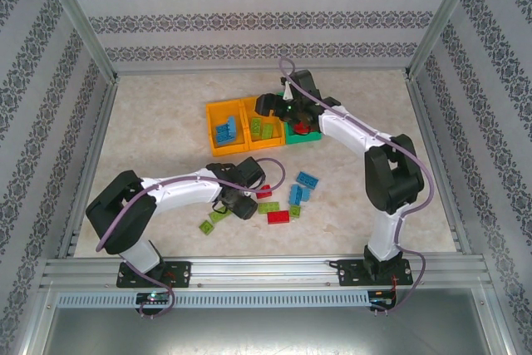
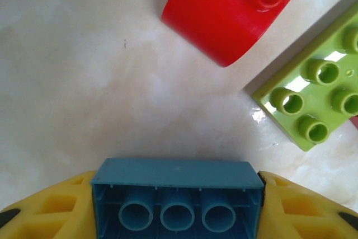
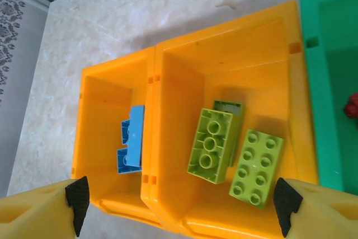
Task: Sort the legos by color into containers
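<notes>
Three bins in a touching row, mid-table.
- Left orange bin (image 3: 89,116): light blue bricks (image 3: 130,141), tipped on edge against its right wall.
- Middle orange bin (image 3: 224,48): lime bricks (image 3: 211,144), one studs up, one hollow side up.
- Green bin (image 3: 310,82), right end: a red piece (image 1: 301,127).

Loose on the table nearer the bases: blue pair (image 1: 308,179), red brick (image 1: 278,217), lime plate (image 1: 268,207), lime pieces (image 1: 208,225).

One light blue brick (image 2: 178,172) has its hollow underside facing the wrist camera, ends against the left gripper (image 2: 178,216).

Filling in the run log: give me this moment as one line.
left fingers: closed on light blue plastic brick | right fingers: open above orange plastic bin holding lime green bricks
</notes>
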